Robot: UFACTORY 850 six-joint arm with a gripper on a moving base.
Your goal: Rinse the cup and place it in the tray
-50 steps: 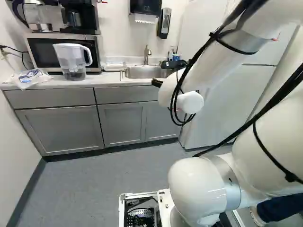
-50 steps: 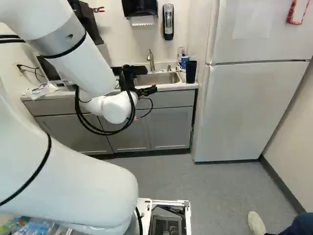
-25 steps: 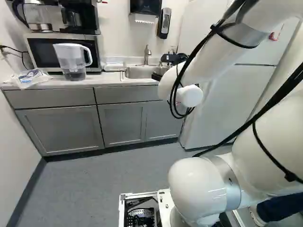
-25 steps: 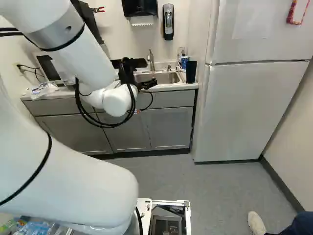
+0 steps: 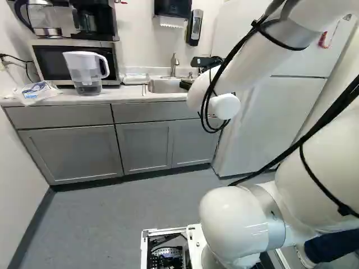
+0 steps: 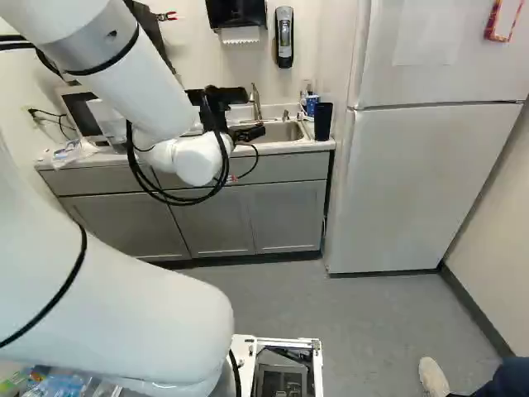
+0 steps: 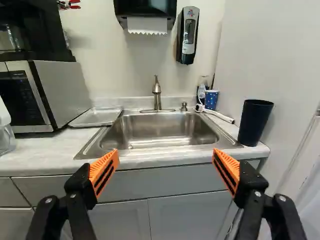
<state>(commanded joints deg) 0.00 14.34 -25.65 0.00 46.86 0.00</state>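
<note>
Cup [image 7: 254,122]: standing upright at the counter's end, just beside the sink; looks like a tall black tumbler, probably the one being asked for.
Counter [image 7: 45,152]: carrying the cup, the sink and the tray in one row.
Arm [image 6: 132,83]: reaching out toward the sink from its base.
Sink [image 7: 160,131]: lying between cup and tray, ahead of the claw.
Tray [image 7: 97,116]: resting flat beside the microwave [image 7: 62,92], across the sink from the cup.
Claw [image 7: 166,152]: hanging wide apart and holding nothing, its orange pads [image 7: 101,165] facing each other.
Faucet [image 7: 157,95]: rising behind the basin; I can't tell whether water is running.
Blue cup [image 7: 211,100]: standing behind the black one, smaller, near the wall.
Handling: I'm guessing light, fairly stiff plastic, smooth enough to be slipping once wet; whether anything is sitting inside, I can't see.
Hold: the taper is narrowing downward, so I'd be taking it around the middle, level and gently, keeping the rim free for rinsing.
Next: the claw is needing to shift sideways to the cup; a low nudge could be tipping it.
</note>
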